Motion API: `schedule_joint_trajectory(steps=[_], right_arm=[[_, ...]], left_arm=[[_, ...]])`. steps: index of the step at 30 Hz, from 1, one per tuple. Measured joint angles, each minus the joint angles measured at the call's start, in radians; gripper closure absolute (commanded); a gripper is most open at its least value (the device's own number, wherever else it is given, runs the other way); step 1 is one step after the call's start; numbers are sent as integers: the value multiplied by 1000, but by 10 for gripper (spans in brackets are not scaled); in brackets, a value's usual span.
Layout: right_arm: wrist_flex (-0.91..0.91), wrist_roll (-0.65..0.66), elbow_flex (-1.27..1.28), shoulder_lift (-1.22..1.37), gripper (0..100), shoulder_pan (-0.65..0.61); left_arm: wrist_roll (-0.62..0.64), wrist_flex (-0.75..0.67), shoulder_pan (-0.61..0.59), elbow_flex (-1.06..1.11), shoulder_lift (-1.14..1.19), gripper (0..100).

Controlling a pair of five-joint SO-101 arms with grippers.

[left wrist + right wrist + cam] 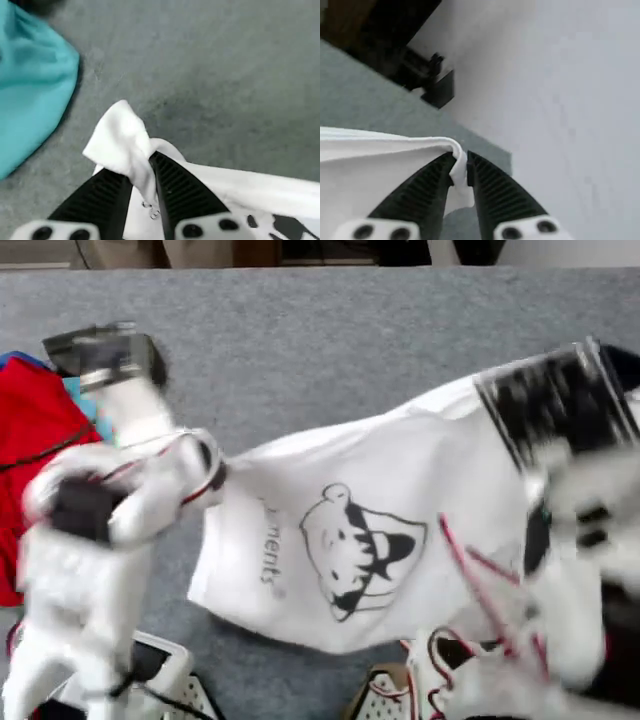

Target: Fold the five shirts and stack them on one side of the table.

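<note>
Step in hand: fold of white shirt (350,540), print side up, stretched over mid tabletop (300,350) btw my two pincers. L pincer (142,170) clamped on a bunched corner at its left end; R pincer (460,159) clamped on the edge at its right end. Next, I judge: carry both ends over together w/ even tension, else crooked crease. Count: 5 shirts seen, i.e. 1 white shirt, 1 red shirt (30,430), 1 teal shirt (30,85), 1 dark olive shirt, 1 blue shirt, latter four at left edge.

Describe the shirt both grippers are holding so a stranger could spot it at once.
On the grey table, the white shirt spans the middle, pinched by the left gripper and the right gripper. Unlike the red shirt and teal shirt off to one side, it bears a black cartoon print.
</note>
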Motion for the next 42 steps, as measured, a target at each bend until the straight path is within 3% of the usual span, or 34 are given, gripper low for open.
schedule_joint_trajectory(steps=[5, 8, 11, 15, 25, 32, 36, 42], right_arm=[[-187, -5, 468, 9, 998, -74], [-381, -6, 767, 9, 998, -80], [-586, -6, 1054, 11, 998, -78], [-829, -8, 1359, 12, 998, -78], [-1191, -44, 1672, 11, 998, -78], [-1301, -107, 1691, 103, 998, -40], [-1376, -123, 1691, 235, 998, -37], [-1367, -146, 1619, 333, 998, -11]], left_arm=[[-83, -402, 0, 410, 69, 972], [-97, -601, -2, 540, 126, 857], [-95, -683, -2, 559, 203, 735], [-20, -690, -21, 522, 328, 718], [123, -514, -187, 109, 617, 726], [141, -181, -187, -94, 736, 869], [149, -8, -190, -138, 736, 870], [196, 78, -218, -163, 632, 778]])
